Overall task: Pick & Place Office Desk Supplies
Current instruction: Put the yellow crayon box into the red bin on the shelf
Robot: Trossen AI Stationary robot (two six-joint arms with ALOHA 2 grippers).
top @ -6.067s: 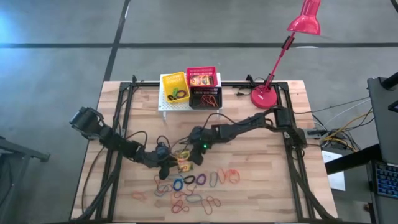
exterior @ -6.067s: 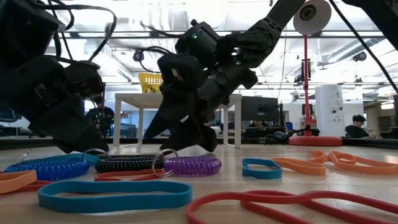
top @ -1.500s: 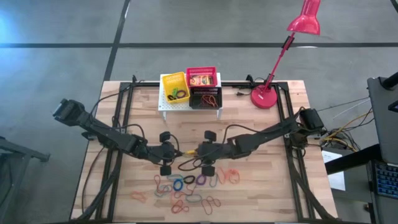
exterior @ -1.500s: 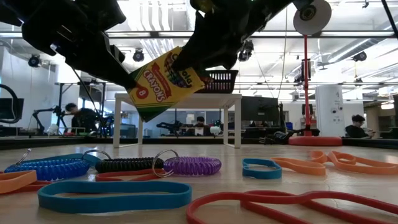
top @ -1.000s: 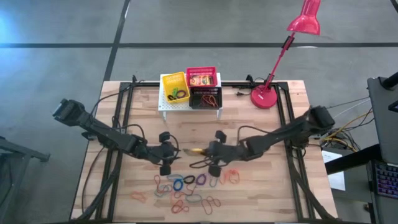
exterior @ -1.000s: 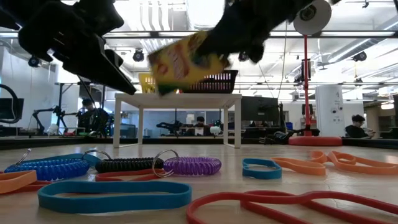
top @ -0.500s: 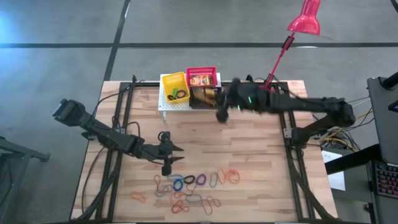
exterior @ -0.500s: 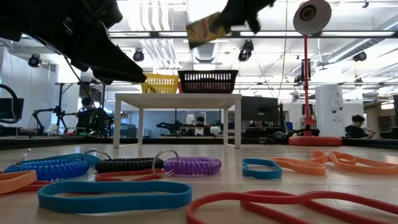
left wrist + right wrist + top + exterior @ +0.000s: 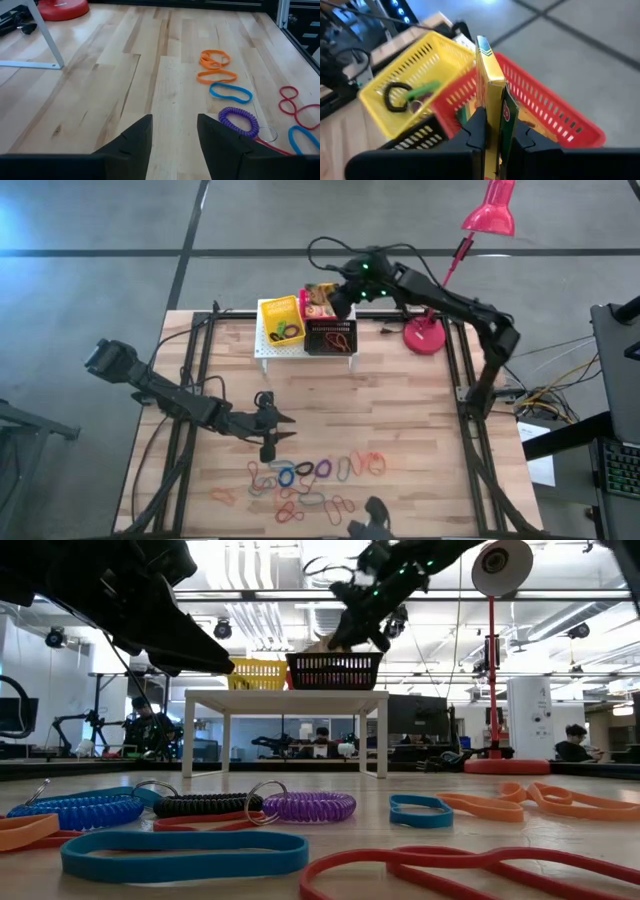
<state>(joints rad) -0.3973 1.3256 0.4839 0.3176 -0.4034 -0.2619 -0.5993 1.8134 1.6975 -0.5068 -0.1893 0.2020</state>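
My right gripper (image 9: 338, 294) is at the table's far edge, shut on a yellow-green crayon box (image 9: 491, 80) above the red basket (image 9: 555, 122). The red basket stands on a small white stand with the yellow basket (image 9: 281, 320) and the black basket (image 9: 338, 336). My left gripper (image 9: 283, 426) hovers open over the middle left of the table with nothing between its fingers (image 9: 131, 140). Several coloured elastic loops (image 9: 310, 480) lie flat on the wood near the front edge. My right gripper pinches the crayon box's two broad faces (image 9: 492, 116) between its two fingers, at the box's end nearest the wrist. The fingers slant down toward the table's left side. The box stands on its narrow edge, pointing out beyond the fingers, lifted clear above the red basket.
A red desk lamp (image 9: 428, 335) stands on its base at the far right, close to the right arm. The yellow basket holds a black coil and a green loop (image 9: 410, 95). Bare wood lies between the loops and the white stand (image 9: 285, 698).
My right gripper has swung the crayon box up from the middle of the table toward the far edge, to above the red basket, and has rolled so that the box stands on edge. My left gripper has risen and tipped up nearer to level.
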